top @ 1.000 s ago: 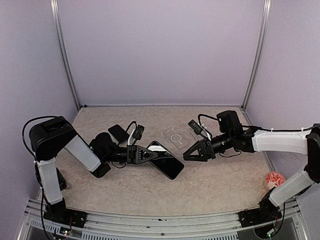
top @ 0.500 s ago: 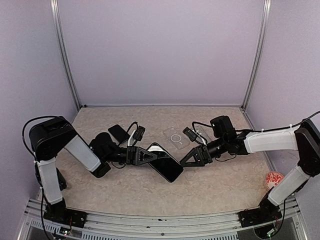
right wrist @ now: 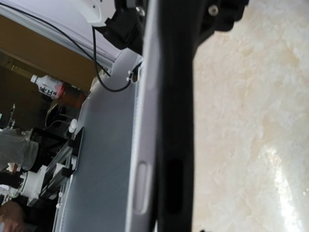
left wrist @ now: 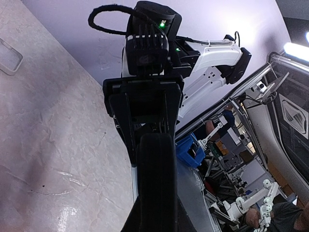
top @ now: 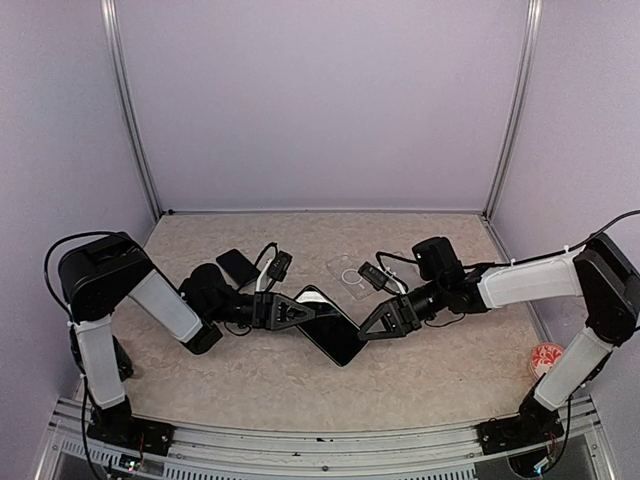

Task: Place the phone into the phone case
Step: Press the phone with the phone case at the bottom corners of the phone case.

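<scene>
Step in hand (judged): getting a two-arm hold on the black phone (top: 335, 335), approx. mid table (top: 420, 385). L fingers (top: 300, 311) are clamped on its left end. R fingers (top: 375, 322) are set at its opposite end; they're not yet closed on it, though the phone's edge fills the R wrist view. The phone case (top: 352, 275) lies flat toward the table's back edge, just behind the R fingers, w/ nothing in it. Next (judged): phone to be carried over the case, corners aligned, then pressed in evenly.
</scene>
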`<control>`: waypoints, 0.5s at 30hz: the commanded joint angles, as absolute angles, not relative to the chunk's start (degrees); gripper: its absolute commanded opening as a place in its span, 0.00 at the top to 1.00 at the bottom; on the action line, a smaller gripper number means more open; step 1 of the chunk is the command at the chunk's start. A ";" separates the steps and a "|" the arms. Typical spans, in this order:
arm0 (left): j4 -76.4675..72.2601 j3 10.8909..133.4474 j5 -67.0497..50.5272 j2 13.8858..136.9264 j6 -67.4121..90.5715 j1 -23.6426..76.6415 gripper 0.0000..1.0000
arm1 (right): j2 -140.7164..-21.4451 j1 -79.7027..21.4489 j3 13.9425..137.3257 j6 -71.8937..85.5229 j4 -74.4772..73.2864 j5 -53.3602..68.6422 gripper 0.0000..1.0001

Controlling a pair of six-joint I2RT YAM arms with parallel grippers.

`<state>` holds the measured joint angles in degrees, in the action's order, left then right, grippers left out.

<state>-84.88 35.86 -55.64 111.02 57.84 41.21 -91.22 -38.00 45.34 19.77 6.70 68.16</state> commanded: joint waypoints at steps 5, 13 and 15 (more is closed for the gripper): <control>-88.90 37.51 -55.23 110.99 58.03 41.04 1.00 | -93.20 -39.05 47.45 18.65 4.94 68.20 0.61; -88.56 38.00 -54.91 111.59 57.92 41.74 1.00 | -93.48 -39.26 47.09 19.93 6.50 70.34 0.77; -88.23 38.35 -54.81 111.71 57.94 41.83 1.00 | -93.44 -39.28 47.26 19.82 6.27 70.51 0.81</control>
